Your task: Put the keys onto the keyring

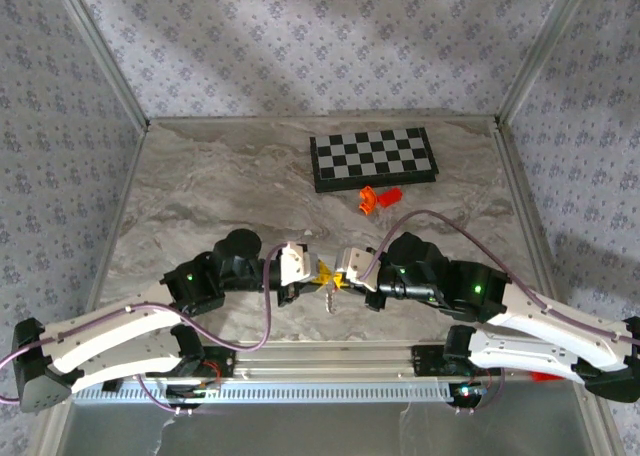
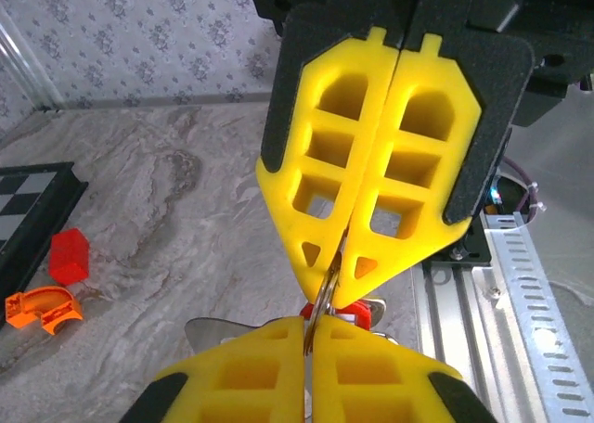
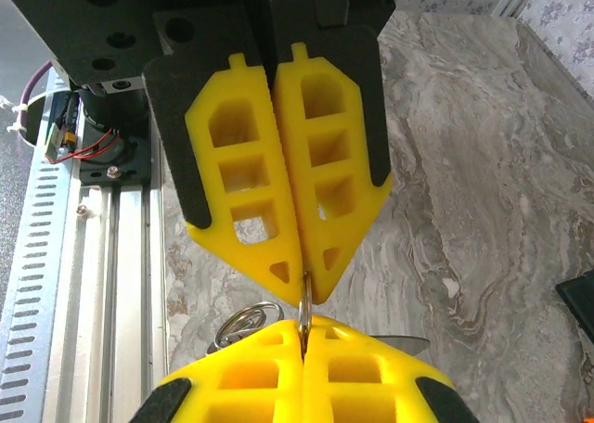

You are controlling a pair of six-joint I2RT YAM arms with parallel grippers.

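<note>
left claw (image 1: 320,273): fully closed, tips pinching the thin edge of the keyring (image 2: 326,291)
right claw (image 1: 343,278): fully closed, tip to tip with the left claw, pinching the same keyring from the right
keyring: held edge-on between both claws, above the near-centre of the table (image 1: 220,196)
key (image 2: 215,331): silver blade sticks out just under the claw tips; red tag (image 2: 358,314) touches the keyring; cannot tell if it is threaded on
chessboard (image 1: 372,159): far side, right of centre, flat
orange pieces (image 1: 369,202): just near of the chessboard, well apart from the claws
</note>
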